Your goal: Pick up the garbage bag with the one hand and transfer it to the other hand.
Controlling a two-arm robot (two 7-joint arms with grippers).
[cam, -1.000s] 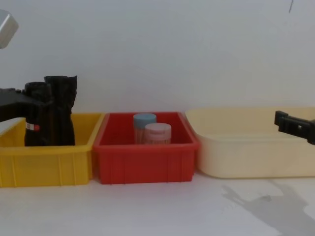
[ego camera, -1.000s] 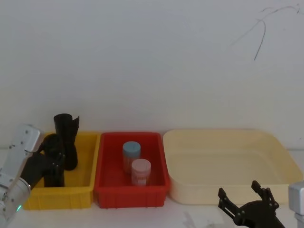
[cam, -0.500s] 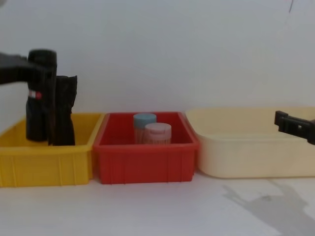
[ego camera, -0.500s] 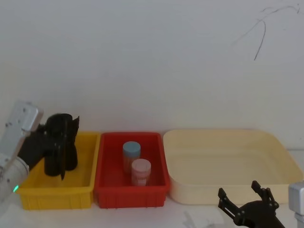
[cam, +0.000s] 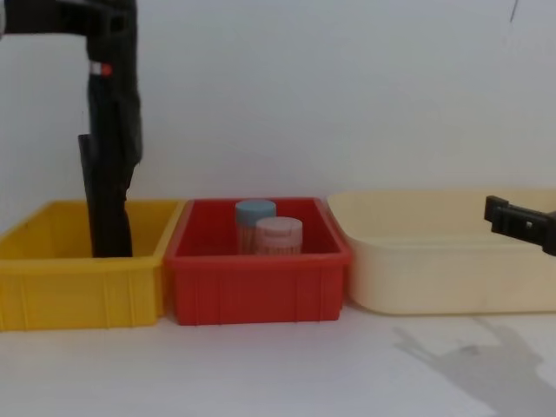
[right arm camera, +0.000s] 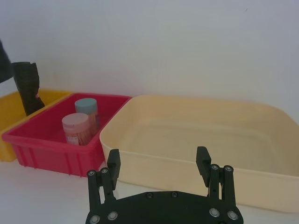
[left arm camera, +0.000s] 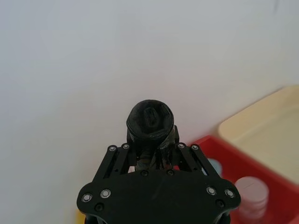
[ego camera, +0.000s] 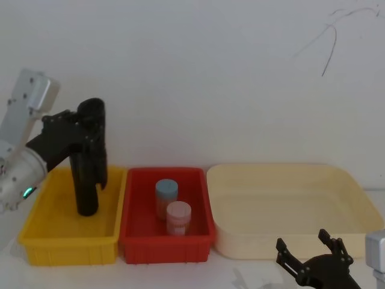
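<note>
Raised higher, garbage bag (cam: 115, 104), clamped by left gripper (left arm camera: 150, 156) fingers, partly hides black roll (cam: 104, 217); right gripper (right arm camera: 159, 161) fingers apart.

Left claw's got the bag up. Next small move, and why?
Probably swing the bag rightward toward the middle: the left claw grips it near the top, its lower end looks above the rim of the yellow bin, and the right claw sits open, low on the right.

Bright, even light, soft shadows
</note>
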